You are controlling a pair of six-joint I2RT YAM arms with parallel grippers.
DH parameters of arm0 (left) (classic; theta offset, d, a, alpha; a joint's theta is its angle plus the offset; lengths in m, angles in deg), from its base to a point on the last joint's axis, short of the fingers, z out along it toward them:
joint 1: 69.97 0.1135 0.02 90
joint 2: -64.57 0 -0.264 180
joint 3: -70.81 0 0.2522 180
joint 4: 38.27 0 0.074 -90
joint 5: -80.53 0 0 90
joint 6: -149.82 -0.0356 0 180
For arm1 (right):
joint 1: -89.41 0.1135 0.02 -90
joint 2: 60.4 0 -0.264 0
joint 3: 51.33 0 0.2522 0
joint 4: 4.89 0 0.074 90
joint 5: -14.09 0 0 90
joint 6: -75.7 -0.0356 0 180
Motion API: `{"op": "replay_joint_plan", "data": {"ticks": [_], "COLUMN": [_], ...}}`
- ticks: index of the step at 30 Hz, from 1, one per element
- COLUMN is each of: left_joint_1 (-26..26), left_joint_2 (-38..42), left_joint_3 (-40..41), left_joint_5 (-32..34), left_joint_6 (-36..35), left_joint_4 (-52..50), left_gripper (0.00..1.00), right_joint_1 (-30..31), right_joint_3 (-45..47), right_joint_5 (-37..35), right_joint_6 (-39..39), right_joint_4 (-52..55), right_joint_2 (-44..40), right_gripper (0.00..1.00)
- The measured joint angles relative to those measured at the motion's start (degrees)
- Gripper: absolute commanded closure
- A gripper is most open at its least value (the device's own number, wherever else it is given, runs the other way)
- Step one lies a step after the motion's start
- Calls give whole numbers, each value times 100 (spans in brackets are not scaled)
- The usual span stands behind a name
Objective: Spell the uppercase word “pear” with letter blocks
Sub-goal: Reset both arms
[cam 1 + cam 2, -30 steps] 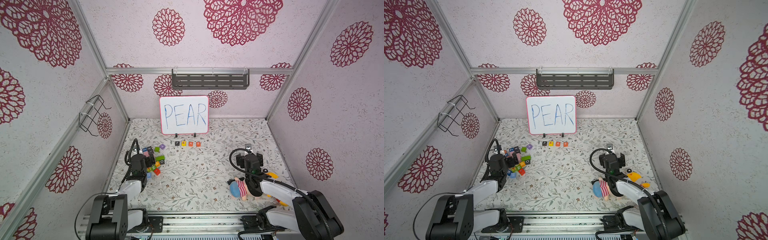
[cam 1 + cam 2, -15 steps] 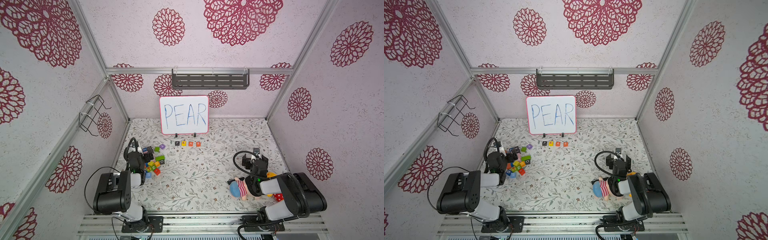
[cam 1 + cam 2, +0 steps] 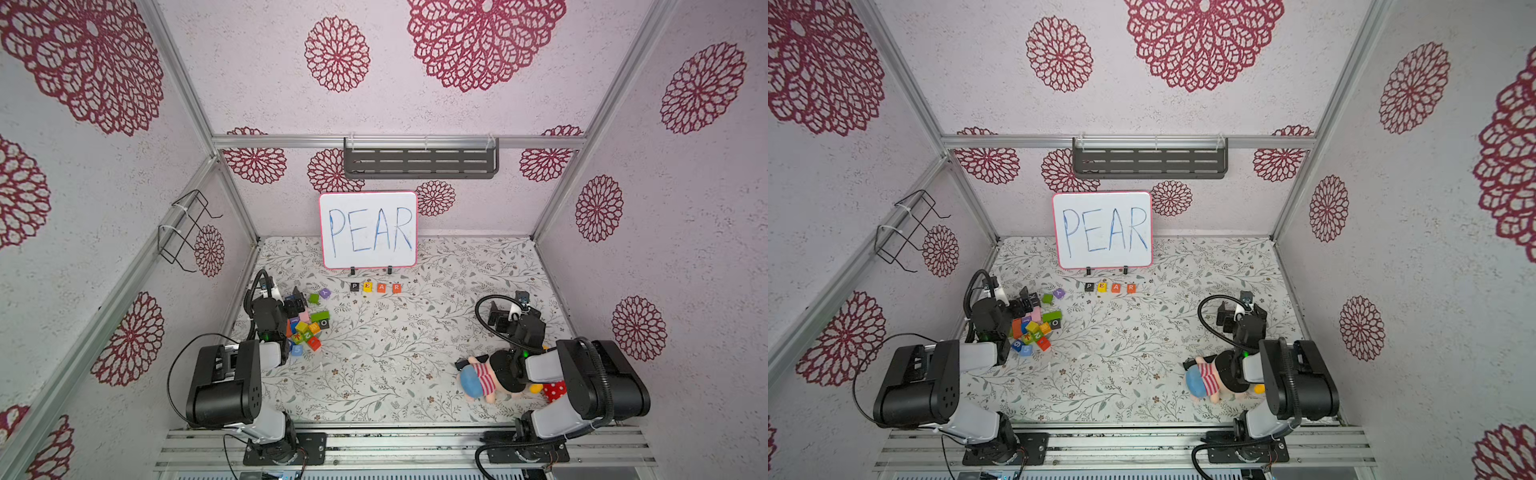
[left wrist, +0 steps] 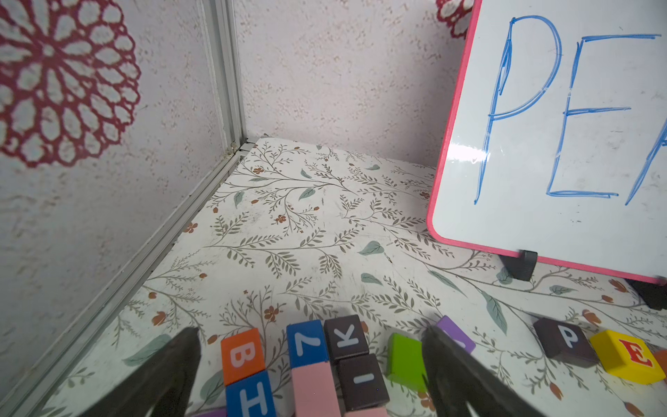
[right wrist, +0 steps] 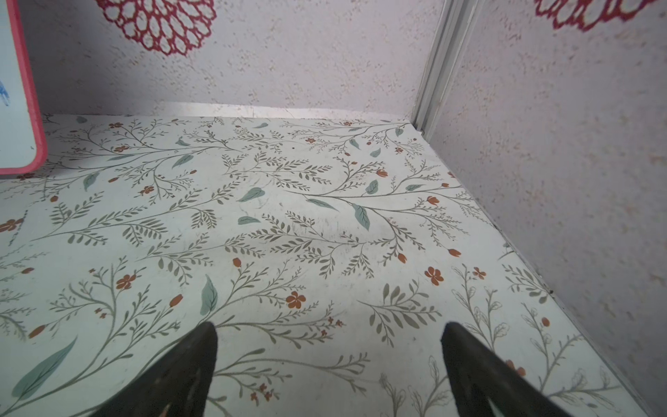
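Observation:
Four letter blocks stand in a row just in front of the whiteboard, reading P [image 3: 354, 286], E [image 3: 367, 286], A [image 3: 381, 287], R [image 3: 396, 287]; both top views show the row [image 3: 1089, 286]. The left wrist view shows the dark P cube [image 4: 566, 339] and the yellow E cube [image 4: 630, 357]. My left gripper [image 3: 296, 303] [image 4: 310, 332] is open over the pile of other cubes and holds nothing. My right gripper [image 3: 505, 318] [image 5: 328, 328] is open above bare floral table near the right wall.
The pile of other coloured cubes [image 3: 307, 328] lies at the left. The whiteboard [image 3: 368, 230] stands at the back. A plush doll [image 3: 478, 380] and a red spotted toy [image 3: 555, 390] lie under the right arm. A wire rack [image 3: 187, 232] hangs on the left wall.
The left gripper has moved slightly forward, toward the back of the table. The right gripper has shifted slightly right. The blocks have not moved, and both grippers stay open.

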Motion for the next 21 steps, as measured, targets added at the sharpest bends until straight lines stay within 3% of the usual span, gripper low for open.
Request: {"op": "replay_joint_plan", "data": {"ticks": [21], "left_joint_1": [-13], "left_joint_2": [0], "left_joint_3": [9], "left_joint_5": [46], "left_joint_6": [0], "left_joint_4": [7], "left_gripper": [2], "right_joint_1": [-85], "right_joint_3": [-136], "right_joint_5": [254], "right_joint_6": [-136], "right_joint_4": [221], "right_joint_2": [31], "right_gripper": [1]}}
